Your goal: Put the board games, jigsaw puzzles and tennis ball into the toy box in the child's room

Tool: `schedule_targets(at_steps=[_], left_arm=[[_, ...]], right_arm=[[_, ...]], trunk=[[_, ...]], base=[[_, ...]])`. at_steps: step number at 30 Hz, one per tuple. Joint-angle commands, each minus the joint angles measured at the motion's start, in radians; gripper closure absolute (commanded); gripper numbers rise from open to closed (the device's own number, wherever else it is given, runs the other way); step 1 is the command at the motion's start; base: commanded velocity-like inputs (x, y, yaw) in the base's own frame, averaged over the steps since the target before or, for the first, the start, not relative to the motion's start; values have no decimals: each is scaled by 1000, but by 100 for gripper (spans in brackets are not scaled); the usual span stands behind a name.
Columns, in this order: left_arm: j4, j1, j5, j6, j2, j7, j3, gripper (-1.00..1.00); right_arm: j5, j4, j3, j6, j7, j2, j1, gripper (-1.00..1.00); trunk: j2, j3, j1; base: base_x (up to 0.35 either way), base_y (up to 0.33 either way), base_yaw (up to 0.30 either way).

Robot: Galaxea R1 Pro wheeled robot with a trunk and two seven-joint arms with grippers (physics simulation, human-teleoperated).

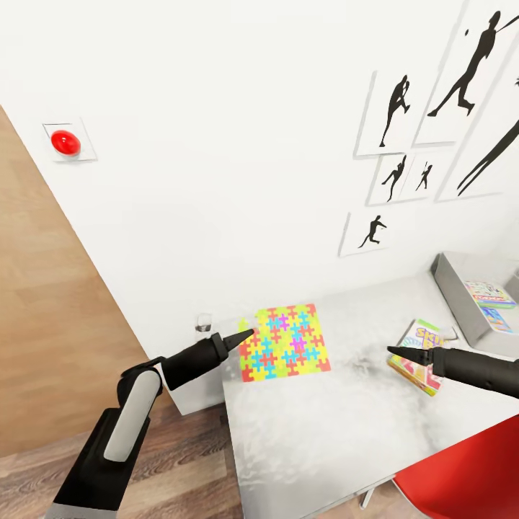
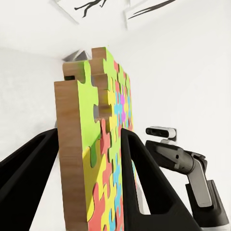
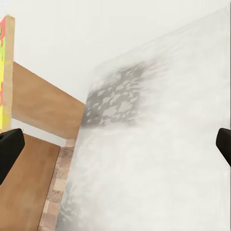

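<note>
A multicolour jigsaw puzzle [image 1: 285, 342] is held up over the table's [image 1: 324, 432] left end by the wall. My left gripper [image 1: 245, 336] is at its left edge. In the left wrist view the puzzle's [image 2: 103, 159] wooden edge stands between the two black fingers [image 2: 149, 192], which are shut on it. My right gripper [image 1: 395, 352] hovers over the table beside the green Skip-Bo board game [image 1: 422, 355]. It is open [image 3: 115, 147], with bare tabletop between its fingers. The grey toy box [image 1: 454, 288] stands at the far right with a colourful game box [image 1: 491, 297] inside.
A red chair [image 1: 461, 476] sits at the table's front right corner. Black silhouette pictures [image 1: 396, 108] hang on the white wall, and a red button [image 1: 65, 142] is mounted further left. Wood-plank floor [image 1: 43, 360] lies left of the table.
</note>
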Motion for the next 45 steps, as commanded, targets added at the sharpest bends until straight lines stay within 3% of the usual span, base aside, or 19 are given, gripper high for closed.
schedule_targets(at_steps=[1,5,13,25,34,45], left_arm=[[4,-2,2,6,-1,0,-5,100],[15,-9,-1,4,-4,4,-27,100],[45,-22,-4,-1,-17,8,-65,100],[94,-36,-5,-5,-43,9,-76,100],[103,-43,-4,-6,-49,8,-95,100],[106,-53,3,-6,-51,4,-123,100]], right_arm=[[1,1,-6,4,-1,-1,-2,-100],[-1,8,-29,4,-23,-3,-5,-100],[-1,40,-34,4,-31,-7,-9,-100],[-4,63,-34,4,-29,-12,-16,-100],[-6,65,-28,4,-26,-11,-16,-100],[-5,65,-24,4,65,-13,-15,-100]], trunk=[[-1,-1,0],[-1,-1,0],[-1,-1,0],[-1,-1,0],[-1,-1,0],[-1,-1,0]], base=[[0,0,0],[0,0,0],[0,0,0],[0,0,0],[0,0,0],[0,0,0]])
